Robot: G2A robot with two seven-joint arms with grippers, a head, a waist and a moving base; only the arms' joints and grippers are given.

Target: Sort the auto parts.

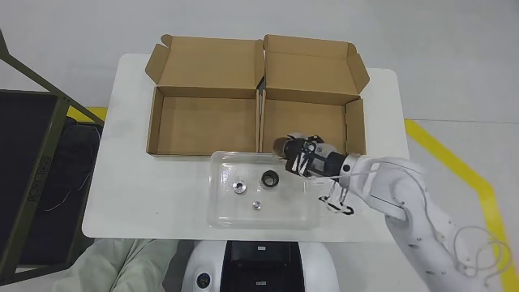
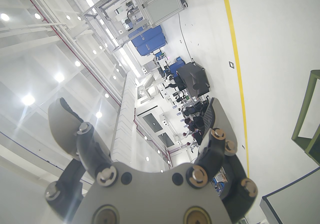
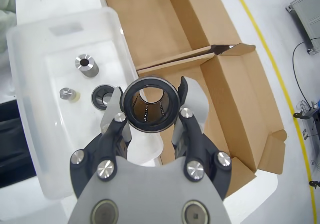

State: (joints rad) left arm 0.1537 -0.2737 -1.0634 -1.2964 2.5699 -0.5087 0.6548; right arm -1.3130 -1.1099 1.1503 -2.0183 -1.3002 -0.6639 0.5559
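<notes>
Mid-transfer: a linear bearing (image 3: 151, 104), pinched in the right gripper (image 3: 150, 91), is held over the right cardboard box's (image 3: 237, 100) near edge. Release inside the box is judged next. The left gripper (image 2: 136, 104) is spread, empty.

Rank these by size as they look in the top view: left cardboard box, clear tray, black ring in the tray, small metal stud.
1. Left cardboard box, flaps included
2. Clear tray
3. Black ring
4. Small metal stud, clearly the smallest

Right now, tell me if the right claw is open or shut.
Shut: the right claw has its fingers pressed against both sides of the metal sleeve.
</notes>
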